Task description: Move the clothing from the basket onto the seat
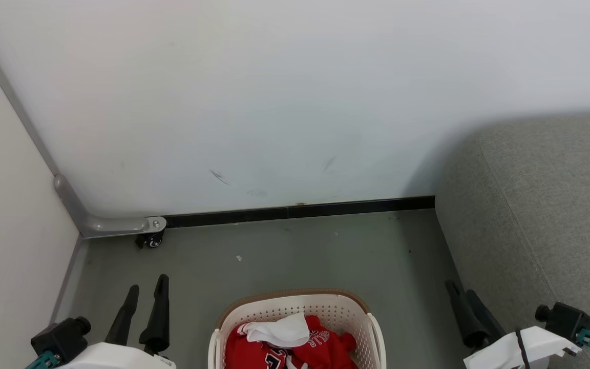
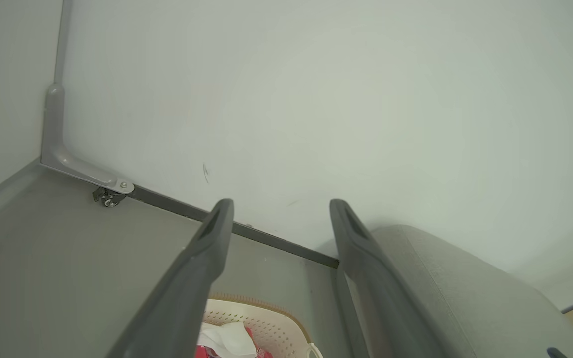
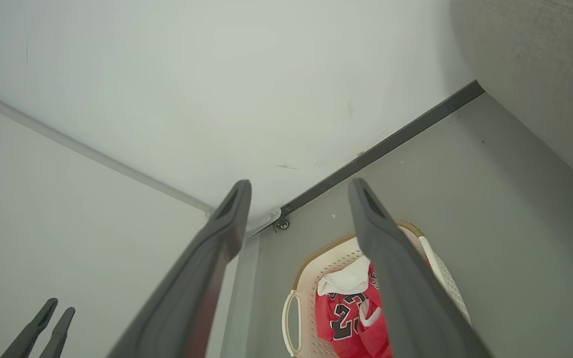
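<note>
While clothing (image 1: 325, 344) lies in basket (image 1: 325, 309) | left pincer (image 1: 147, 283) spread | right pincer (image 1: 460, 288) spread

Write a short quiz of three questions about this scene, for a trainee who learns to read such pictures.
1. True or false: the clothing lies inside the basket.
2. On which side of the basket, for the robot, is the seat? A) left B) right C) underneath it
3. Fill the gap: the left gripper and the right gripper are both ___ and hold nothing.
Key: 1 true; 2 B; 3 open.
</note>
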